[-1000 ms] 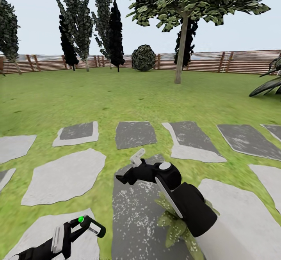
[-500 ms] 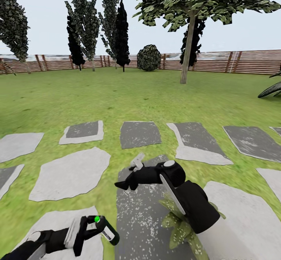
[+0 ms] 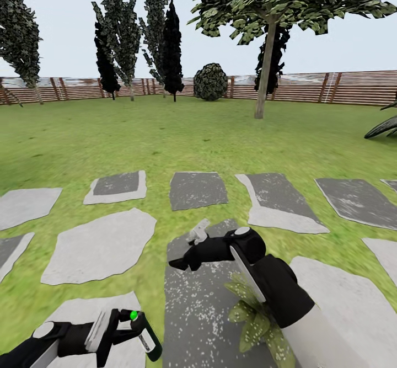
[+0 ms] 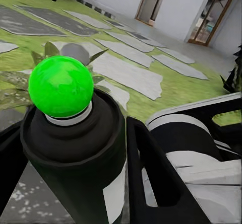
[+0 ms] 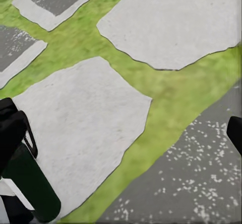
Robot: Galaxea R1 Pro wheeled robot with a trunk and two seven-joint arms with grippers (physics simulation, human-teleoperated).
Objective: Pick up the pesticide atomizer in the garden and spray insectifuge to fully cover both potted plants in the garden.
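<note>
The pesticide atomizer [image 3: 145, 337] is a dark bottle with a white label band and a bright green tip. My left gripper [image 3: 117, 327] is shut on it low at the left of the head view, over a pale paving stone. In the left wrist view the atomizer [image 4: 75, 148] sits between the black fingers [image 4: 151, 178]. A potted plant [image 3: 251, 319] with pale-speckled leaves stands on the dark paving slab, partly hidden under my right forearm. My right gripper [image 3: 184, 253] hangs open above that slab, left of the plant. In the right wrist view the atomizer [image 5: 31, 188] lies at the edge.
Grey paving stones [image 3: 99, 245] lie in the lawn [image 3: 182, 136]. A brown slat fence [image 3: 331, 88] rings the garden, with a tree trunk [image 3: 264, 70], tall dark trees [image 3: 118, 37] and a round bush [image 3: 210, 81]. Dark palm fronds [image 3: 383, 127] reach in at the right.
The view first shifted as the camera turned. My left gripper has moved right and low with the atomizer, tilting the bottle steeper. The right arm has drifted slightly right.
</note>
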